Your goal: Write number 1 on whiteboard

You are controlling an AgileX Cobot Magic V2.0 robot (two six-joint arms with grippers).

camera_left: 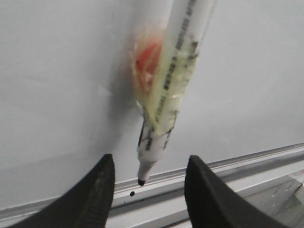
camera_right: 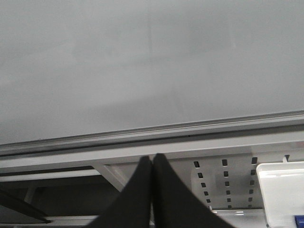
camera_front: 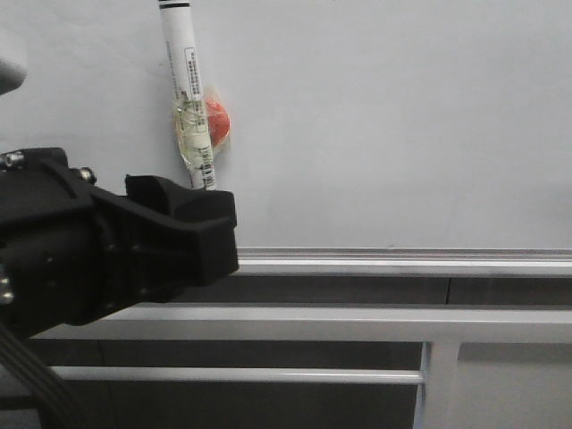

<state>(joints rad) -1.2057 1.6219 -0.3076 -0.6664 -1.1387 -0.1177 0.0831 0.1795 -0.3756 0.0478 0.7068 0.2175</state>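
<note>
Whiteboard (camera_front: 402,116) bare; left hand (camera_left: 148,190) agape hides marker (camera_front: 191,98) tip; right hand (camera_right: 152,190) closed, empty.

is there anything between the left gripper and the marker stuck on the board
Nothing visible. In the left wrist view the marker hangs tip-down against the whiteboard, and the open left gripper has its fingers either side of the tip.

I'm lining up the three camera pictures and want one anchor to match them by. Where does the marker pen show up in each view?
Front view: the marker pen hangs on the whiteboard, upper left, above the left claw.
Left wrist view: the pen fills the middle, tip down between the open claw's fingers.
Right wrist view: not in it.
Shared landmark: the whiteboard's silver bottom rail.
</note>
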